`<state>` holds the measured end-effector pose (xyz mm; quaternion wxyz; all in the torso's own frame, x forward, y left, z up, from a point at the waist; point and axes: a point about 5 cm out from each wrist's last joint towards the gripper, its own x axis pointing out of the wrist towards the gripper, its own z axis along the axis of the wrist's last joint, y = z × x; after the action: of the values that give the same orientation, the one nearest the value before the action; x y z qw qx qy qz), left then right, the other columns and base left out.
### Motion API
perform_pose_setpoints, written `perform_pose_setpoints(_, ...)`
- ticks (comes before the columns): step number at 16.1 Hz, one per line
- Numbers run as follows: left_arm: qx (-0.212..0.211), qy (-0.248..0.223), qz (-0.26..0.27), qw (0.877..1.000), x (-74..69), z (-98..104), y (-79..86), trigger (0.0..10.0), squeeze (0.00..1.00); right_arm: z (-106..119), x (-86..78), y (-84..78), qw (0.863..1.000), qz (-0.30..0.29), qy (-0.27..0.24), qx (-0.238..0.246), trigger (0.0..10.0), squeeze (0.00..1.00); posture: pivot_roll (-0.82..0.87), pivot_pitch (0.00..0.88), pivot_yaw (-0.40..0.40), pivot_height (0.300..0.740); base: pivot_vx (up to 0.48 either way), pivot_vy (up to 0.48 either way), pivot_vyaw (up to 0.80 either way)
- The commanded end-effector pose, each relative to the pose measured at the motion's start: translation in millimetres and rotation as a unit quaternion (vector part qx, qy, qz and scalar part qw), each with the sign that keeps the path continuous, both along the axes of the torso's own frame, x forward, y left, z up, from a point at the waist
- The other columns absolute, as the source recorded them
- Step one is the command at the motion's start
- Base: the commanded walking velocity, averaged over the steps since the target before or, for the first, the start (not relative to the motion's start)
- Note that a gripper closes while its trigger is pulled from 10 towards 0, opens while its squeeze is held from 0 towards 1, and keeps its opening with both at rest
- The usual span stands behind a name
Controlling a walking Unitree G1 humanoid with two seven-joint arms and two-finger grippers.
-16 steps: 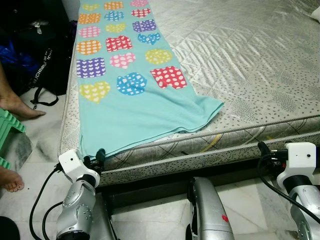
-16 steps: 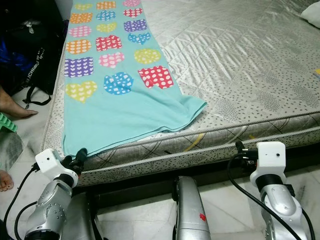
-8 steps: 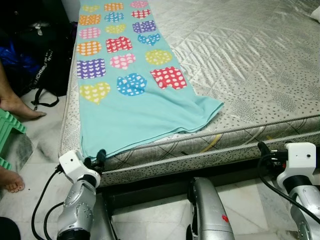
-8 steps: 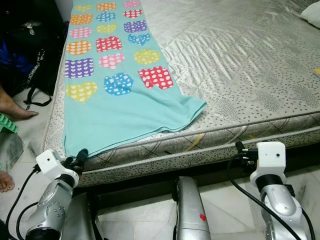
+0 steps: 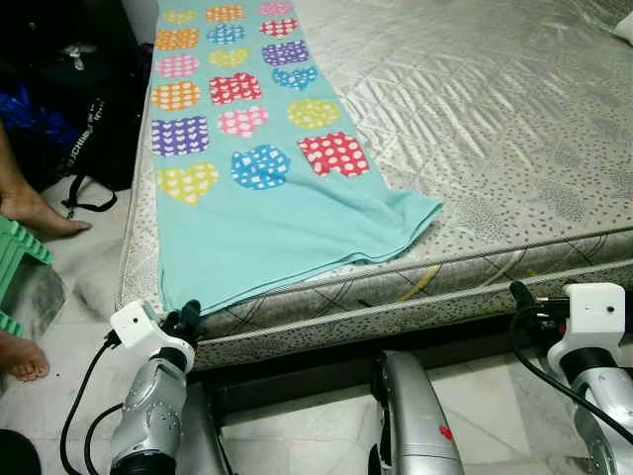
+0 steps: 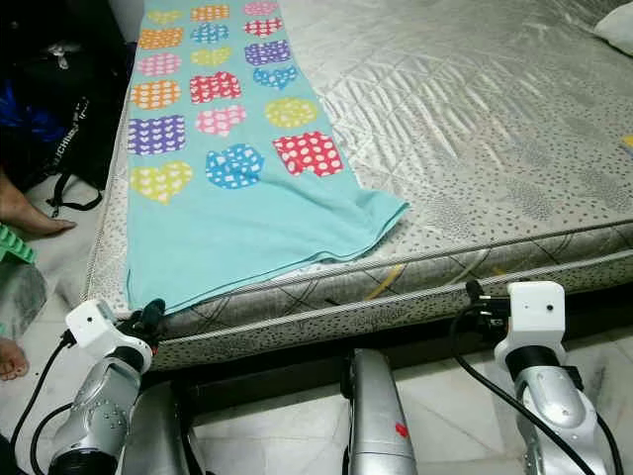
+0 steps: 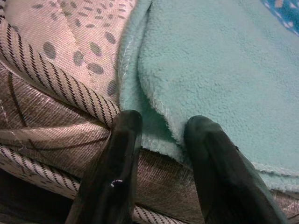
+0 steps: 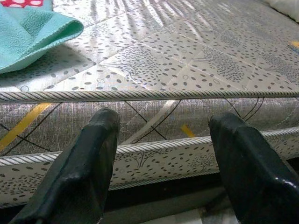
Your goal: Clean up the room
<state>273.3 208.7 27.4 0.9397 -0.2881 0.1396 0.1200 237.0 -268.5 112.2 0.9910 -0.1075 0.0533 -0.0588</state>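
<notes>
A turquoise fleece blanket printed with coloured hearts lies flat along the left side of a bare grey mattress. Its near edge reaches the mattress's front edge. My left gripper sits at the blanket's near-left corner. In the left wrist view, the left gripper is open, and the blanket's hem lies between its two fingers, over the mattress piping. My right gripper is held low in front of the mattress's side, on the right. In the right wrist view, the right gripper stands wide open, facing the mattress edge with nothing between the fingers.
A black bag rests on the floor left of the bed. A person's feet are beside a green stool. A white pillow lies at the far right. White tiled floor runs along the bed's front.
My left gripper has shifted slightly down and to the left at the blanket's corner. The blanket and the right arm have not moved.
</notes>
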Motion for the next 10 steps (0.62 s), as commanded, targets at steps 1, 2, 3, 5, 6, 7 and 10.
perform_pose_setpoints(1, -0.008, 0.036, 0.005, 0.999, -9.2, -14.0, 2.1, 0.0, 0.00, 1.5, 0.0, 2.0, 1.000, 0.004, -0.002, -0.001, 10.0, 0.00, -0.21, 0.092, 0.038, 0.490, 0.000, 0.000, 0.00)
perform_pose_setpoints(2, -0.007, 0.036, 0.006, 0.999, -9.2, -14.1, 2.2, 0.0, 0.00, 1.4, 0.2, 2.0, 1.000, 0.004, -0.002, -0.001, 10.0, 0.00, -0.21, 0.092, 0.038, 0.490, 0.000, 0.000, 0.00)
perform_pose_setpoints(3, -0.007, 0.036, 0.006, 0.999, -9.2, -14.2, 2.3, 0.0, 0.00, 1.4, 0.3, 2.0, 1.000, 0.003, -0.002, -0.001, 10.0, 0.00, -0.21, 0.092, 0.038, 0.490, 0.000, 0.000, 0.00)
perform_pose_setpoints(5, -0.007, 0.035, 0.008, 0.999, -9.0, -13.7, 2.8, 0.0, 0.00, 1.4, 0.5, 1.9, 1.000, 0.003, -0.002, -0.001, 10.0, 0.00, -0.21, 0.091, 0.037, 0.490, 0.000, 0.000, 0.00)
perform_pose_setpoints(6, -0.004, 0.032, 0.010, 0.999, -8.8, -12.3, 3.9, 0.0, 0.00, 1.4, 0.5, 1.9, 1.000, 0.003, -0.002, -0.001, 10.0, 0.00, -0.21, 0.091, 0.037, 0.490, 0.000, 0.000, 0.00)
perform_pose_setpoints(7, -0.004, 0.032, 0.010, 0.999, -8.8, -12.3, 3.9, 0.0, 0.00, 1.4, 0.5, 1.9, 1.000, 0.003, -0.002, -0.001, 10.0, 0.00, -0.21, 0.091, 0.037, 0.490, 0.000, 0.000, 0.00)
perform_pose_setpoints(10, -0.004, 0.032, 0.010, 0.999, -8.8, -12.3, 3.9, 0.0, 0.00, 1.4, 0.5, 1.9, 1.000, 0.003, -0.002, -0.001, 10.0, 0.00, -0.21, 0.091, 0.037, 0.490, 0.000, 0.000, 0.00)
